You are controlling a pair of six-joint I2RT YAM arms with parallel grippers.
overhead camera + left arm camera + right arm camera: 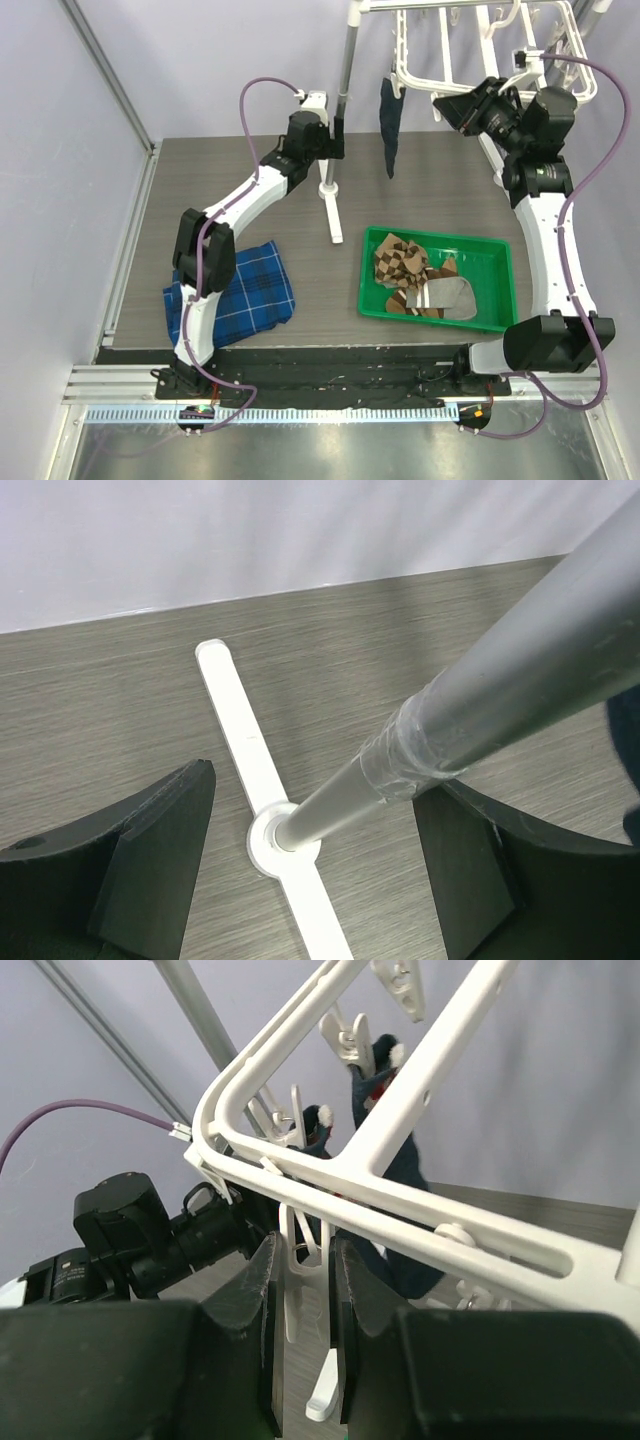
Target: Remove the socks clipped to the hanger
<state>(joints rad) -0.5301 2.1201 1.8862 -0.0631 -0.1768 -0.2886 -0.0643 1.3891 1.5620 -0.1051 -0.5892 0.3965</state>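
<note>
The white hanger hangs at the back right from the pole stand. One dark navy sock is still clipped to it and hangs down. In the right wrist view the hanger's frame crosses the picture, with the navy sock behind it. My right gripper is raised to the frame's corner. Its jaws are shut on a small white dangling clip. My left gripper is open around the metal pole, which runs between its fingers close to the right one.
A green tray at the front right holds a brown argyle sock, a brown striped sock and a grey sock. A folded blue plaid cloth lies at the front left. The stand's white foot rests on the table.
</note>
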